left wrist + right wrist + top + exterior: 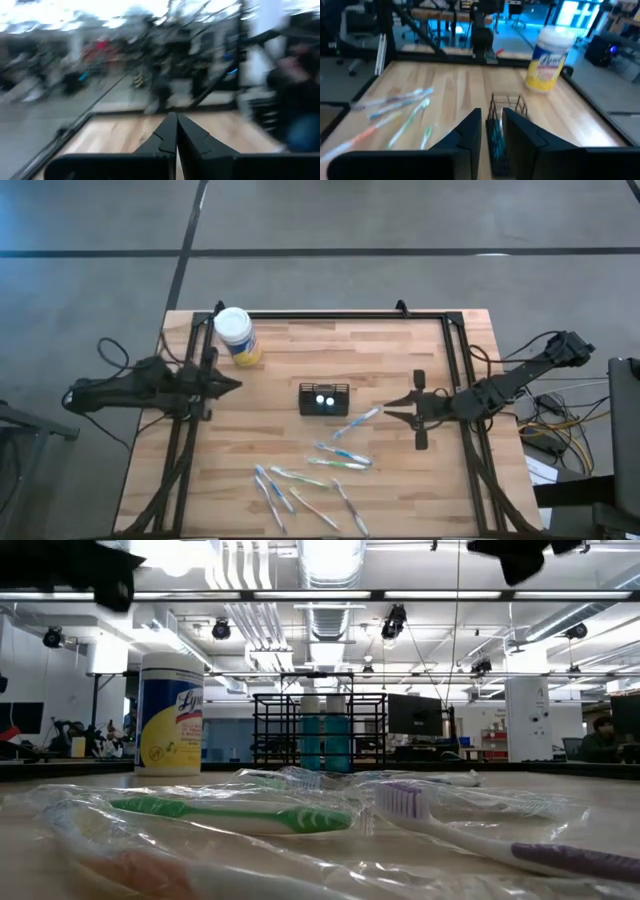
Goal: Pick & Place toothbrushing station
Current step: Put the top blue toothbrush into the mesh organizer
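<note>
**A:** Where does the caddy (324,399) stand?

**B:** Mid-table, upright, with two white-capped teal bottles already standing in it. The loose toothbrushes (340,461) lie scattered on the near side of it, toward the table's front edge, several in clear wrappers. The right gripper (392,408) hovers just beside the caddy on its right, fingers a little apart and pinching nothing. The left gripper (236,385) waits well off on the caddy's left, fingers pressed together.

**A:** How will the brushes handle?

**B:** My guess: very light, stiff along the handle, and slippery where the wrapper crinkles. I'd take one across the middle of the handle, not the bristle end, since thin film may slide between the fingers. The caddy is open wire mesh, probably light enough to tip if nudged.

**A:** And the surface?

**B:** Pale wooden planks (280,350) inside a dark frame, flat and bare beyond the caddy except a yellow wipes jar (237,336) with a white lid at the far left corner.

**A:** The room?

**B:** Grey floor, ceiling lights, shelving and monitors far behind.
</note>
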{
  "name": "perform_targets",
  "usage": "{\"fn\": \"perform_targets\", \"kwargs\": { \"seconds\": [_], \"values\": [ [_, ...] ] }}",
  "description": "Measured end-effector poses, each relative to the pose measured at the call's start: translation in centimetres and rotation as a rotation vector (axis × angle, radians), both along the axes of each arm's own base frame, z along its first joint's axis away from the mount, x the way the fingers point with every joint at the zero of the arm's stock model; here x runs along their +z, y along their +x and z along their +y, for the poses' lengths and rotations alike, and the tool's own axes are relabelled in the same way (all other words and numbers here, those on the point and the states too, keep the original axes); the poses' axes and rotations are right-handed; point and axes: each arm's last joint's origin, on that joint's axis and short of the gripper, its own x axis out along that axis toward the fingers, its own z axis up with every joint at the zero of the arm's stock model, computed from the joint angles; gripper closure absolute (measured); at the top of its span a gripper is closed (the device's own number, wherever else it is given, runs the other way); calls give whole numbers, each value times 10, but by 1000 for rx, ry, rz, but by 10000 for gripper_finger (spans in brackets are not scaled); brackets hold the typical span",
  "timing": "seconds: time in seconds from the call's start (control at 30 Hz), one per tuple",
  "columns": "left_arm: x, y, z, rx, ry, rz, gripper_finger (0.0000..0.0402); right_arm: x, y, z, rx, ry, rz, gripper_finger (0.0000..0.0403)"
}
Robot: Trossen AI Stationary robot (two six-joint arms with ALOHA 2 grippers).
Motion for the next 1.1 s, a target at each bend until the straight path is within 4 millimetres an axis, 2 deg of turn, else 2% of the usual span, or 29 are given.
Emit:
{"fn": "perform_targets", "kwargs": {
  "seconds": [0.07,0.13,0.23,0.37,0.47,0.57,0.73,0.93,1.1],
  "values": [
    [-12,-1,2,71,-18,24,388,-8,-3,-1,2,0,3,312],
    [-13,-3,3,109,-11,-16,375,-14,-5,-3,3,4,10,297],
    [-19,-2,4,136,14,-10,345,-21,-8,-3,14,41,27,271],
    [-38,4,5,169,33,-4,297,-33,-10,-4,27,52,56,246],
    [-48,6,6,216,40,-39,263,-49,-11,-7,-7,40,84,239],
    [-54,7,7,239,56,-37,235,-56,-10,-13,-58,77,94,238],
    [-57,8,7,241,81,-23,212,-65,-6,-23,-139,76,232,238],
    [-56,8,7,240,66,-28,211,-56,23,-29,-89,147,475,238],
    [-50,7,7,237,34,-54,211,-53,54,-34,-49,103,809,238]
  ]
}}
